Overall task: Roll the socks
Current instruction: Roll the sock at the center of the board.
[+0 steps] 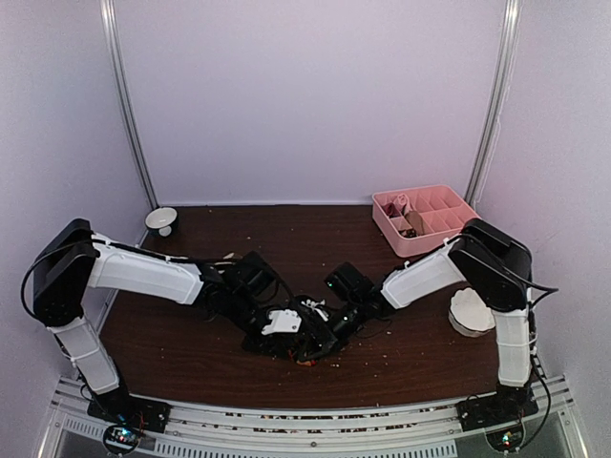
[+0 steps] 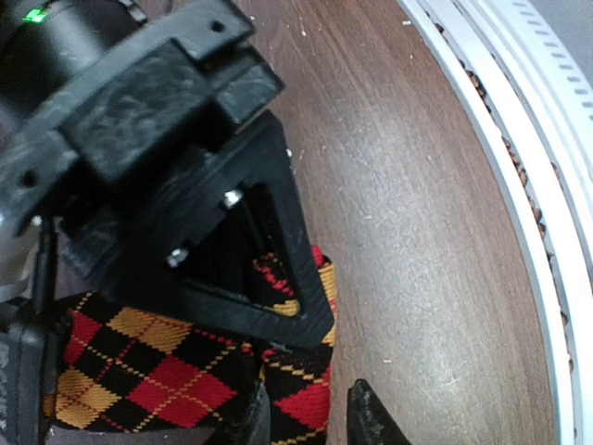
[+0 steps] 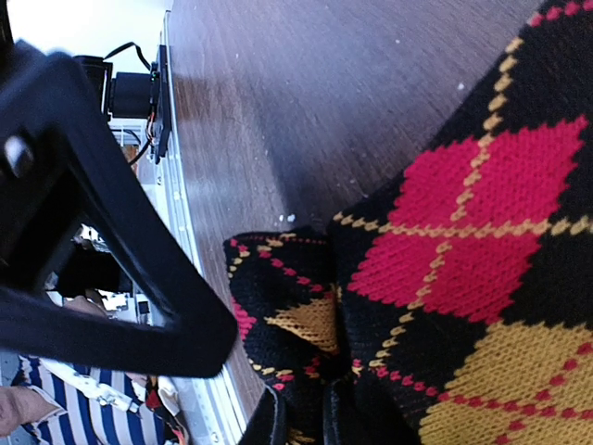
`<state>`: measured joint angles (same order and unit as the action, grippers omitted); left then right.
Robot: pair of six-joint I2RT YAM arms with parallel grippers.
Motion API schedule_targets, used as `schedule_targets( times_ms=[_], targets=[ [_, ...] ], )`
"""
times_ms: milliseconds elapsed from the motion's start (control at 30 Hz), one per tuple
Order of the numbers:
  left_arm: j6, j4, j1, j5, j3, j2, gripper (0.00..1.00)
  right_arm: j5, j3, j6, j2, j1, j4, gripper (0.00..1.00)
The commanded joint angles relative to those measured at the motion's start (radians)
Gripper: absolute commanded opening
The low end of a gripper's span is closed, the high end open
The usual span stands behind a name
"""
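fabric of the black knitted sock with red and orange diamonds point(image 3: 463, 250) sat pinched in the right gripper point(image 3: 304, 422); the left gripper point(image 2: 310, 422) stood spread astride its edge on the dark wooden table point(image 2: 417, 232), tips cropped. overhead, the grippers mostly hid it.

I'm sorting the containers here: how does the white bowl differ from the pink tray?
The white bowl is small and round; the pink tray is larger, rectangular and split into compartments. The bowl stands at the back left, the tray at the back right. The tray holds something brownish; the bowl's inside cannot be made out. Both stand on the brown table.
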<state>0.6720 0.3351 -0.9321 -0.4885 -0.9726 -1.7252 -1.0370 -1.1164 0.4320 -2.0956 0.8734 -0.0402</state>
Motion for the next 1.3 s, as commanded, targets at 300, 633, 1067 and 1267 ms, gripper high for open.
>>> schedule_targets(
  times_ms=[300,633,1067,1267],
  targets=[
    [-0.051,-0.034,-0.021,0.104,-0.054,-0.138,0.13,0.101,0.072,0.04,-0.049,-0.006,-0.059,0.0],
    [-0.072,0.036,-0.013,0.116,-0.059,-0.186,0.15,0.111,0.152,0.048,0.009,-0.007,0.053,0.07],
    [-0.078,0.074,0.008,0.134,-0.1,-0.24,0.19,0.094,0.178,0.037,0.027,-0.01,0.082,0.07],
    [-0.098,0.183,0.04,0.005,-0.164,-0.28,0.0,0.158,0.222,0.009,0.103,-0.016,0.128,0.15]
  ],
)
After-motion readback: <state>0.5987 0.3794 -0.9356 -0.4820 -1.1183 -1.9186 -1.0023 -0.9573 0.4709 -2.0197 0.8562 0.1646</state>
